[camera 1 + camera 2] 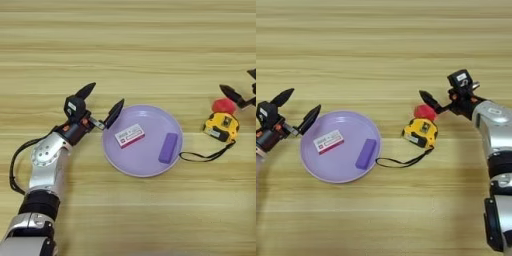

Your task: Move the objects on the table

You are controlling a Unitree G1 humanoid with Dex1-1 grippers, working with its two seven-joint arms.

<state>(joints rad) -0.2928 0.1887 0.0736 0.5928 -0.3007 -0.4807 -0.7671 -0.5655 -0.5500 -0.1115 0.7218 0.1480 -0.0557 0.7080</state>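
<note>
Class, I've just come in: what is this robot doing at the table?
Neither hand holds anything. The left hand is open beside the purple plate, which holds the white box and purple bar. The right hand hovers by the red cube, behind the tape measure.

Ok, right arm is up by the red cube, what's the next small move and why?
Probably draw the right gripper back to the right, away from the red cube. Its fingers are open, one tip right beside the cube, which sits on the table against the tape measure. The white box and purple bar already lie in the plate.
</note>
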